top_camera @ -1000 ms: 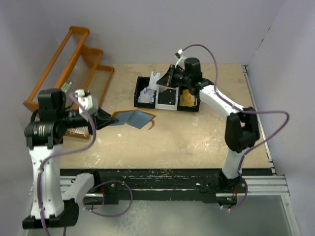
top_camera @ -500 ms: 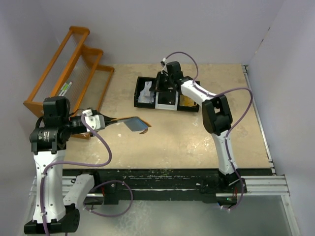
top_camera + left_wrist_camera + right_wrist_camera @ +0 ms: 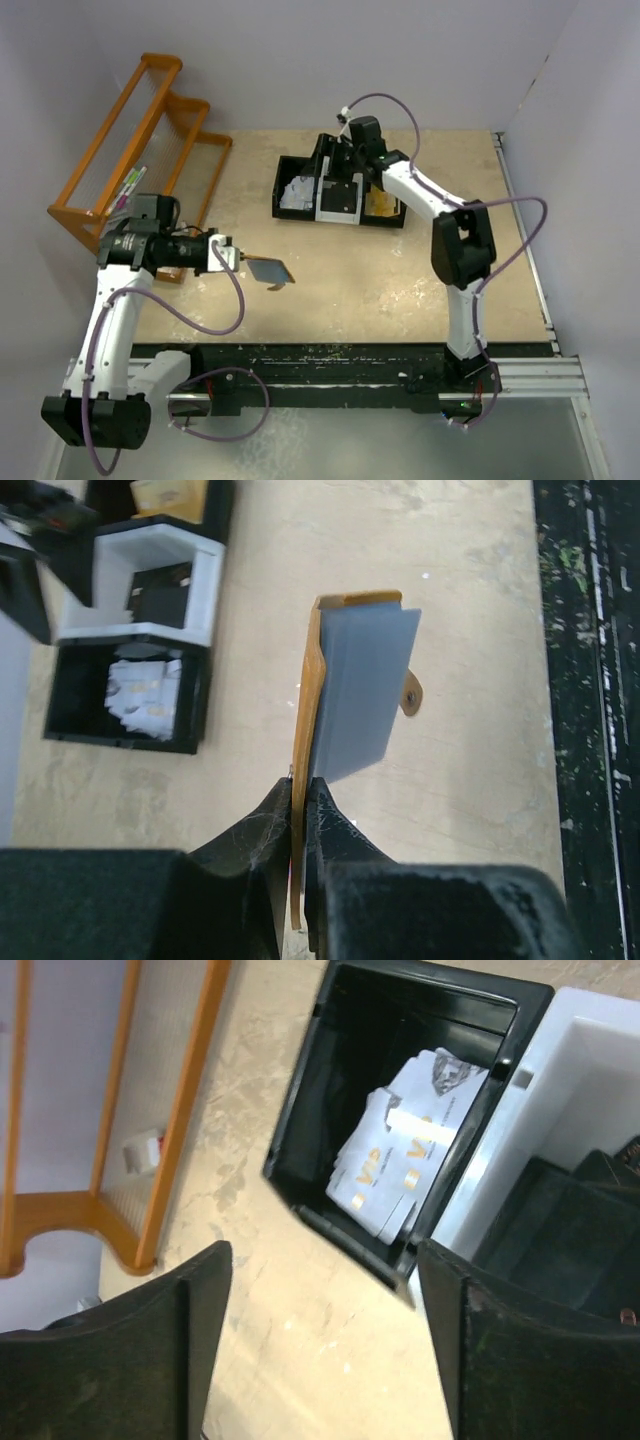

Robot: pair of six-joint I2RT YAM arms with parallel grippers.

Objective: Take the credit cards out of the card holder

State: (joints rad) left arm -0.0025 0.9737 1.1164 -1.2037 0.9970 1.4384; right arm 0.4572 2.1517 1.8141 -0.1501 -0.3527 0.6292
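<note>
The card holder is a tan bifold, held off the table by my left gripper. In the left wrist view my left gripper is shut on the card holder's tan edge. Its blue-grey inner panel faces right and the snap tab hangs off the side. My right gripper hovers over the tray's left end. In its own view the right gripper stands wide open and holds nothing. Pale credit cards with gold marks lie piled in the black compartment below it; the same credit cards show beyond the holder.
The black tray has a white middle compartment and sits at the back centre. An orange wooden rack stands at the back left, and the same rack runs close beside the tray.
My right gripper has gone from shut to wide open over the tray's left compartment. The left arm has drawn the card holder a little nearer the front edge.
</note>
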